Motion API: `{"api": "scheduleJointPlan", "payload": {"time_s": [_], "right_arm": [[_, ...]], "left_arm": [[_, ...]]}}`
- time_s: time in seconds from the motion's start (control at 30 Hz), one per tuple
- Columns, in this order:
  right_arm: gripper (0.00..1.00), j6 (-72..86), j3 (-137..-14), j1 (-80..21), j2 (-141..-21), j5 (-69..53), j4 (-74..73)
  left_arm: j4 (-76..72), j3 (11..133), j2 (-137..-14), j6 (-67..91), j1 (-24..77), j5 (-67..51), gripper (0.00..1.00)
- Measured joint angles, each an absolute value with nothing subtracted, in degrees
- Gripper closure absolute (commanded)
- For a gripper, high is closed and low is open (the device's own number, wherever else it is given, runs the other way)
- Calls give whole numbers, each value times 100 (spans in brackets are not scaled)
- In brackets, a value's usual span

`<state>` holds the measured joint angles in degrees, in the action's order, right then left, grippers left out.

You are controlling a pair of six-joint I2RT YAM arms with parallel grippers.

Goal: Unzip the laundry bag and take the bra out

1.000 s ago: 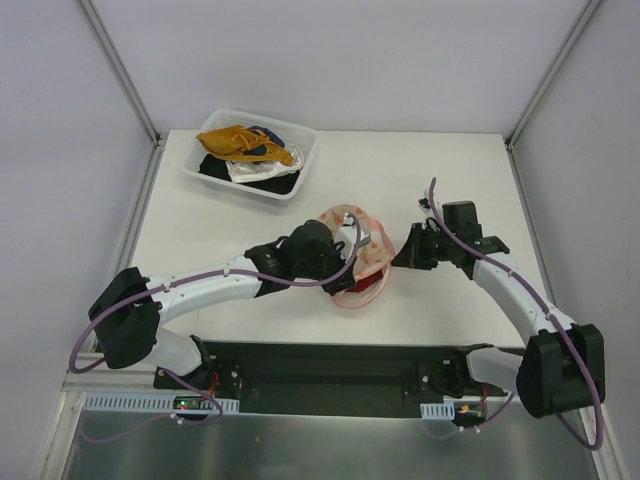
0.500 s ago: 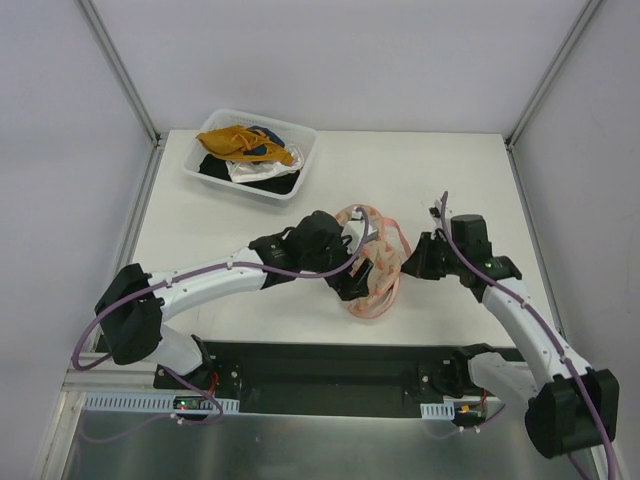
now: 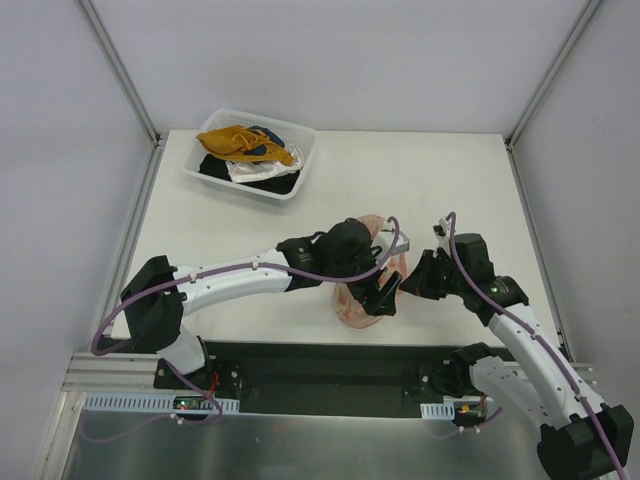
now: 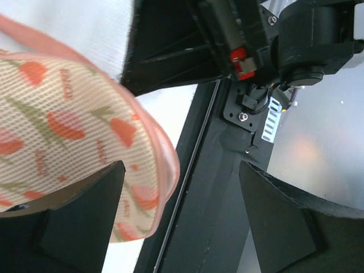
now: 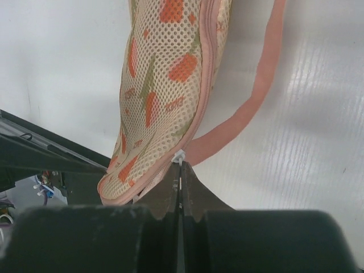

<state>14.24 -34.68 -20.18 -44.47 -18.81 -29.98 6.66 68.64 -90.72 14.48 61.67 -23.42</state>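
We find the laundry bag (image 3: pixel 358 300) near the front edge of the desk (image 3: pixel 450 190), between the two arms. It is raised on its edge, not lying flat. The bin (image 3: pixel 303 165) of clothes sits well apart at the far left.

The right fingers (image 5: pixel 180 187) are pressed together and pinch the small white zipper pull (image 5: pixel 180 157) at the bag's rim. We judge this grip is there to draw the slider along the seam. The pink strap (image 5: pixel 267 79) loops loose beside the rim and is not gripped.

The left fingers (image 4: pixel 85 210) are spread wide. The printed mesh lies against one of them, and nothing is clamped between the pair. We judge the left arm is placed there to prop or steady the bag against the right arm's pull, but a spread hand gives little restraint.

In the right wrist view the seam above the pull looks shut; the rest of the rim is hidden. The bra is not visible in any view, and we take it to be inside the bag. The unzipping step appears to be in hand, with removal not yet done.

Risk: the light bag may slide with the pull instead of opening.
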Motion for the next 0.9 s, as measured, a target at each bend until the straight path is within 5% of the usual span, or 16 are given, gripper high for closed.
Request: {"api": "scheduleJointPlan", "payload": {"time_s": [0.4,0.63,0.73,0.77,0.9], "right_arm": [[99,1549,-3739,-2169,-4582,-1841,-3035],[99,1568,-3743,-2180,-4582,-1839,-3044],[99,1584,-3800,-2180,-4582,-1831,-3068],[99,1584,-3824,-2180,-4582,-1828,-3070],[99,1570,-3940,-2180,-4584,-1717,-3092]], "left_arm": [[668,7196,-9406,1608,6834,-392,23],[670,7297,-9642,1557,7028,604,34],[666,7378,-9765,1525,7059,716,66],[668,7380,-9784,1514,7059,757,95],[659,7380,-9793,1411,7052,821,100]]}}
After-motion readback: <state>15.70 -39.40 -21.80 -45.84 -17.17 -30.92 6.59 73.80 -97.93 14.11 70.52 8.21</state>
